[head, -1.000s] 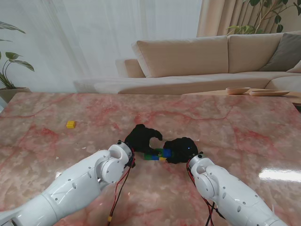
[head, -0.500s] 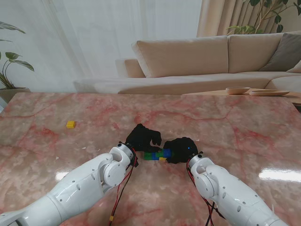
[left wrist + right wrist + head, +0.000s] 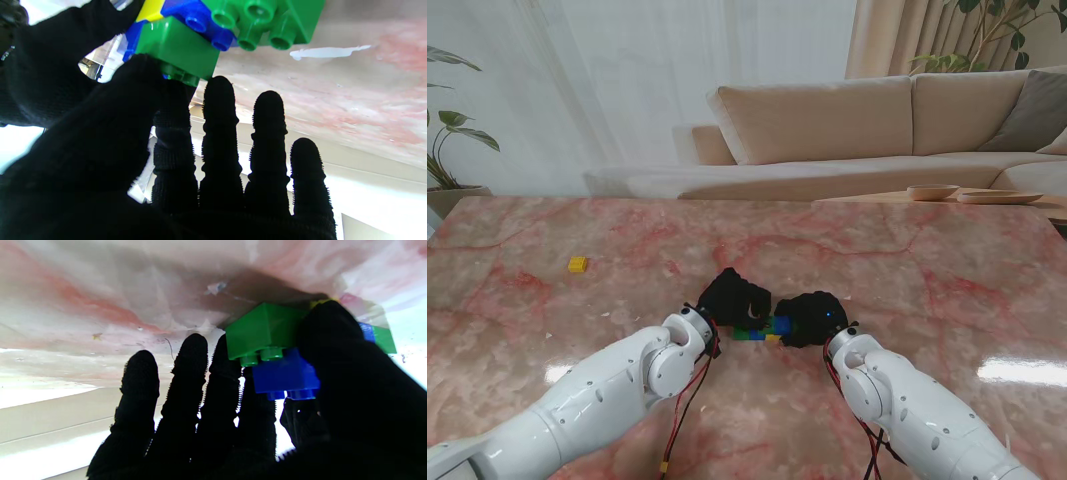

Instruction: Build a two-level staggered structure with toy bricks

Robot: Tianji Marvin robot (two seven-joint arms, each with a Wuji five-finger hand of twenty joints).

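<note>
From my stand camera the brick cluster [image 3: 760, 329] sits near the middle of the marble table [image 3: 907, 260], its long axis running left to right between my two hands, studs facing up. I count two green bricks [image 3: 176, 50] on the lower level, one blue and one green brick [image 3: 285, 375] side by side above, a yellow piece [image 3: 150, 8] showing between a blue brick and a green one in the lower row, and one separate yellow brick [image 3: 577, 264] well apart to the far left. My left hand [image 3: 733, 297] has thumb and index fingertip pressed on a green brick with the other three fingers straight and spread, while my right hand [image 3: 812, 318] has its thumb on the blue and green bricks; whether its other fingers touch the cluster I cannot tell.
</note>
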